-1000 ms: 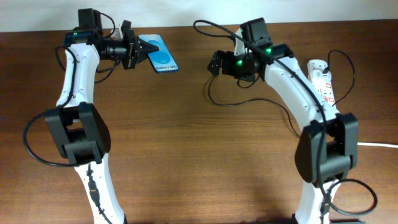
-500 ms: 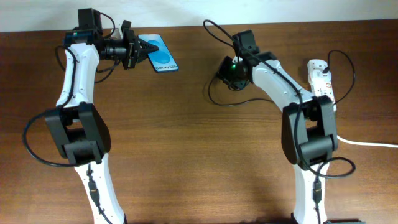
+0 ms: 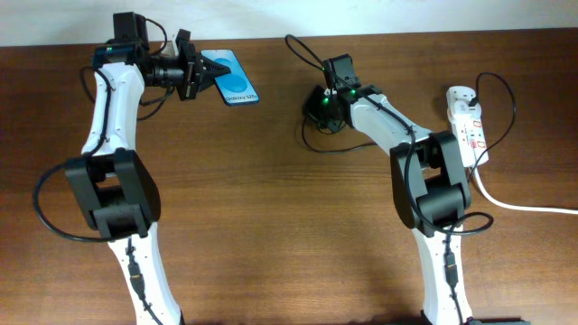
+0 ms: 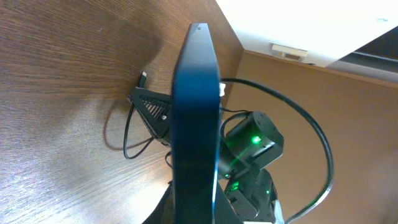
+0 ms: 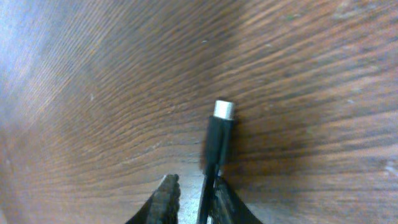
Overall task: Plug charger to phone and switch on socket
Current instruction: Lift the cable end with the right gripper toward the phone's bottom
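The phone (image 3: 231, 81), blue screen up, is held off the table at the far left with my left gripper (image 3: 200, 74) shut on its far half. In the left wrist view the phone (image 4: 196, 118) shows edge-on. The charger's thin black cable (image 3: 336, 150) loops on the table right of centre. My right gripper (image 3: 317, 106) is down at its free end. The black connector with a silver tip (image 5: 217, 130) sticks out ahead of my right gripper (image 5: 193, 186). The cable lies against one finger, with a narrow gap to the other. The white socket (image 3: 470, 122) lies at the far right.
The socket's thick white lead (image 3: 519, 206) runs off the right edge. Black arm cables (image 3: 302, 50) arch above the right wrist. The table's far edge meets a pale wall just behind the phone.
My right arm has swung left and down onto the charger's free end, and its jaws have narrowed from wide open to just around the cable. The left arm and phone have not moved.
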You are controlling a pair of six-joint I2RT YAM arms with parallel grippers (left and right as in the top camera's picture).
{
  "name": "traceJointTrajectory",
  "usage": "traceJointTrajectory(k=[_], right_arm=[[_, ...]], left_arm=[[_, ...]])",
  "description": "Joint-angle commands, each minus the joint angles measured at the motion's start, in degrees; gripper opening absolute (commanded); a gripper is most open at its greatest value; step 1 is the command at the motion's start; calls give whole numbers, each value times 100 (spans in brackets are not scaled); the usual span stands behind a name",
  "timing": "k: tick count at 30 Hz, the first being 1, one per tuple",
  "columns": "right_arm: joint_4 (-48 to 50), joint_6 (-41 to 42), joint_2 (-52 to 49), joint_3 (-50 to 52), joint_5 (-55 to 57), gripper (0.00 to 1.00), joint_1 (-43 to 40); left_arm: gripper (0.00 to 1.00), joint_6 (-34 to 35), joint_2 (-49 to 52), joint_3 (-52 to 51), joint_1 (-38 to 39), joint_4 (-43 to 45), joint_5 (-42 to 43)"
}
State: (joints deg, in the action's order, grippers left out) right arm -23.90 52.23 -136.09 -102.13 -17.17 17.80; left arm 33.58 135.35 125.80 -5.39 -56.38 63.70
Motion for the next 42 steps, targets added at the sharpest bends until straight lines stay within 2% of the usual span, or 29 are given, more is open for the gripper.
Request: traceJointTrajectory(k=[1,2,4,6,8,10,11,12,15,16,19,23,28,29,31,33,36,38,39,40,42], right_arm=[[-66,-479,-315,48,140,13,7],[-59,-739,-315,48,136,13,-24],[-72,-1134,-310,42,-35,4,-162],[-72,-1698,-203,42,-765,4,-452],[-70,-2441,92,42,-1790,4,-796],[-118,-3814,669,42,-3652,4,-1237],[-398,-4365,1043,42,-4605,4,-1480],[-691,-4653,1281,42,-4955,4,-1609],[-1777,-5423,2017,42,-5143,4,-1845],[-2175,-5633,2352,42,-5160,4,-1910],[-3289,-5849,3198,42,-5193,4,-2048],[-5108,-7261,4002,44,-5571,4,-2094],[-7134,-8754,4446,57,-5584,4,-2299],[-7344,-9058,4448,179,-5661,4,-2236],[-7320,-9370,4468,717,-6137,4,-2031],[-7112,-9746,4468,1794,-6712,4,-1926],[-6358,-9781,4457,3012,-6970,4,-1928],[-5943,-9405,4367,3097,-6671,4,-1980],[-5440,-8760,4367,3095,-6441,4,-1980],[-4721,-7748,4367,3086,-6017,4,-1980],[-2699,-5007,4369,3086,-4621,4,-1967]], left_arm=[[0,-111,-37,68,-24,11,238],[0,-111,-35,68,-24,9,227],[0,-111,-35,68,-24,9,227],[0,-114,-37,68,-24,9,227],[0,-118,-37,68,-24,9,103],[0,-118,-37,68,-24,9,98],[0,-118,-35,68,-24,9,101],[0,-118,-37,68,-24,9,105],[0,-192,-37,68,-24,9,459],[0,-437,-37,68,-24,9,758],[0,-763,-37,68,-4,7,1453],[0,-1150,-37,68,164,-26,2166],[0,-2441,-103,68,378,-1377,2162],[0,-2756,-103,68,415,-1615,2159],[0,-2922,-103,68,470,-1777,2159],[0,-2940,-103,68,511,-1775,2140],[0,-2940,-103,70,564,-1768,2024],[0,-2938,-103,68,614,-1768,1878],[0,-2938,-103,68,634,-1768,1878],[0,-2938,-103,68,649,-1766,1878],[0,-2938,-103,70,673,-1764,1875]])
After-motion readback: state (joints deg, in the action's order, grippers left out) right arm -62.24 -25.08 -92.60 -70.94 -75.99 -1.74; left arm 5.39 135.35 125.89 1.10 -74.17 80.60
